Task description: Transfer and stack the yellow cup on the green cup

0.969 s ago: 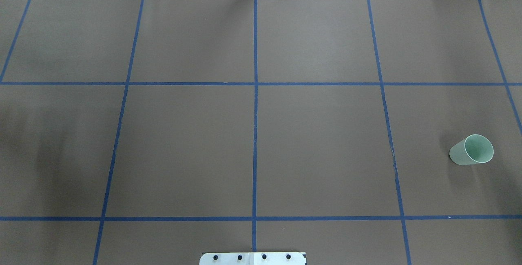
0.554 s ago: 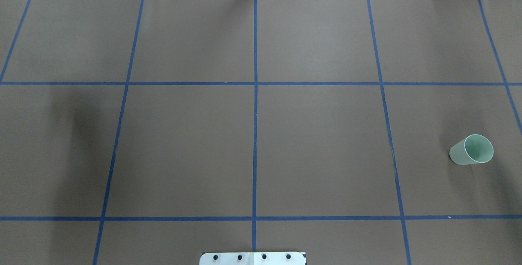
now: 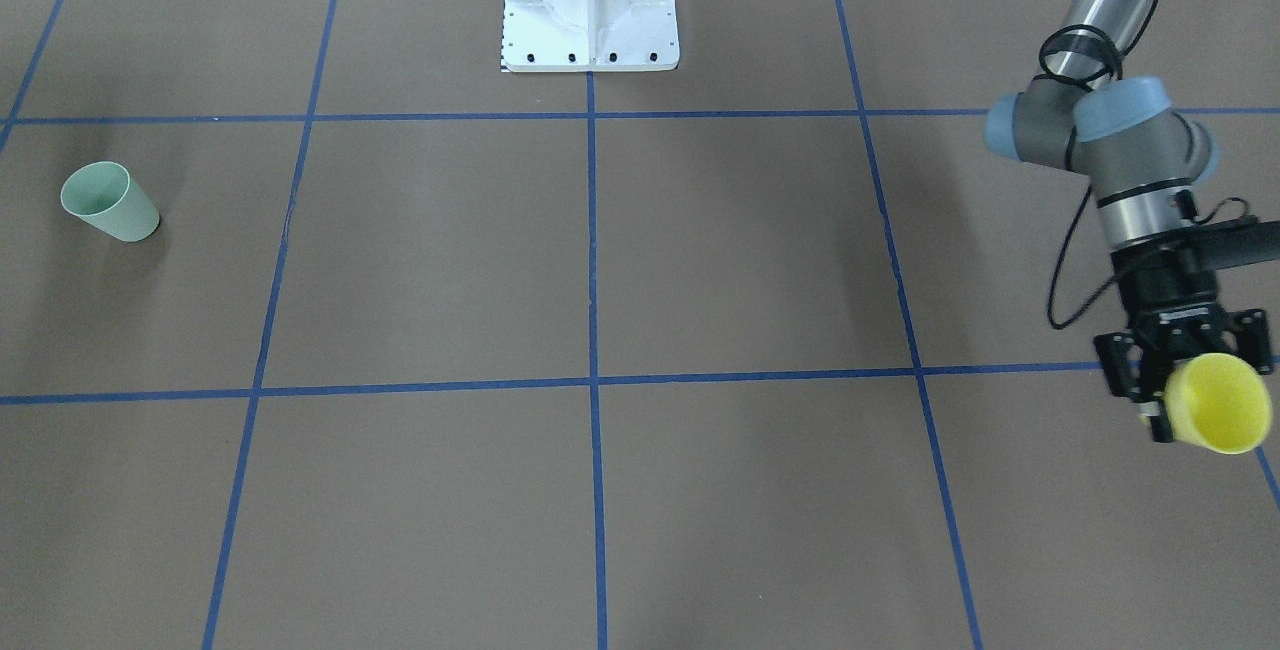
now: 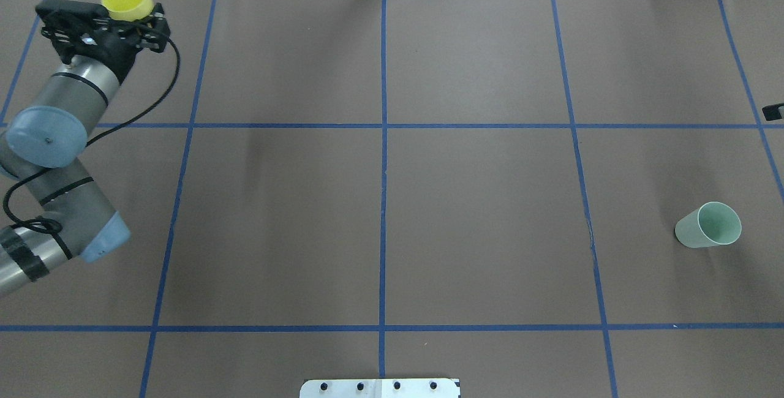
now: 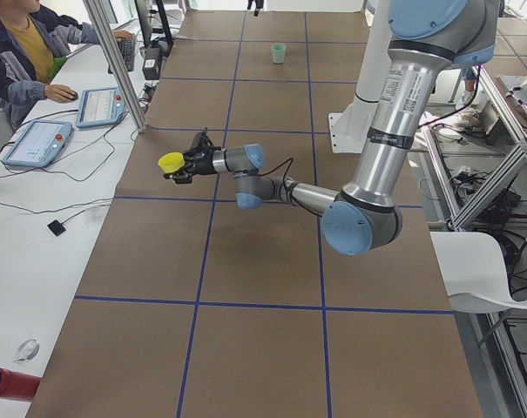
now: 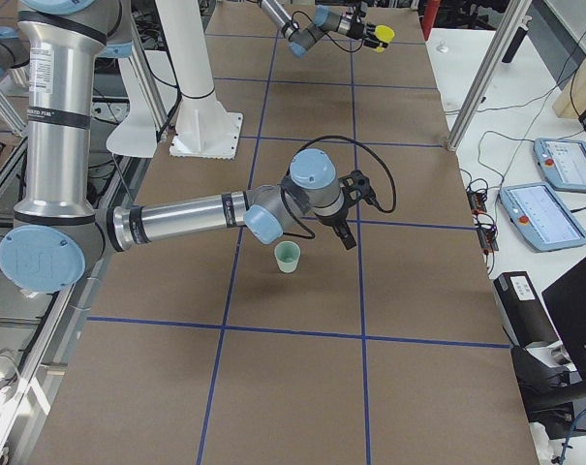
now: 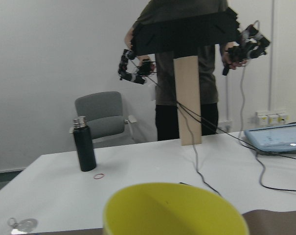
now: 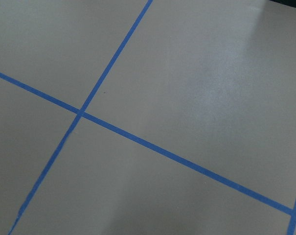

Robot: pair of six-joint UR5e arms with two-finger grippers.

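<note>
Tape (image 4: 383, 141) in blue is laid as a grid over the brown table (image 4: 478, 214), and a white base plate (image 3: 588, 10) is fixed at the robot's edge. The yellow cup (image 4: 127, 0) is held off the table near its far left corner. It is clamped at its lower wall by the left gripper (image 4: 130, 17) and tilted so that its mouth is turned toward the operators' side. The green cup (image 4: 707, 226) is stood upright on the table at the right end, well apart from the yellow cup. The right gripper (image 6: 349, 208) is seen near the green cup but apart from it. Its jaws are wide open.

Past the far edge, a white desk (image 7: 138, 181) is seen from the left wrist, with a black bottle (image 7: 84, 147), a small red ring (image 7: 99, 176) and a blue-edged tablet (image 7: 280, 139) set on it. A grey chair (image 7: 101, 115) and a standing person (image 7: 187, 73) are placed behind the desk. A seated operator (image 5: 19, 43) is shown beside two pendants (image 5: 37, 142) in the left side view.

Print is carried on a label (image 5: 402, 96) on the near arm, but it is too small to be read.
</note>
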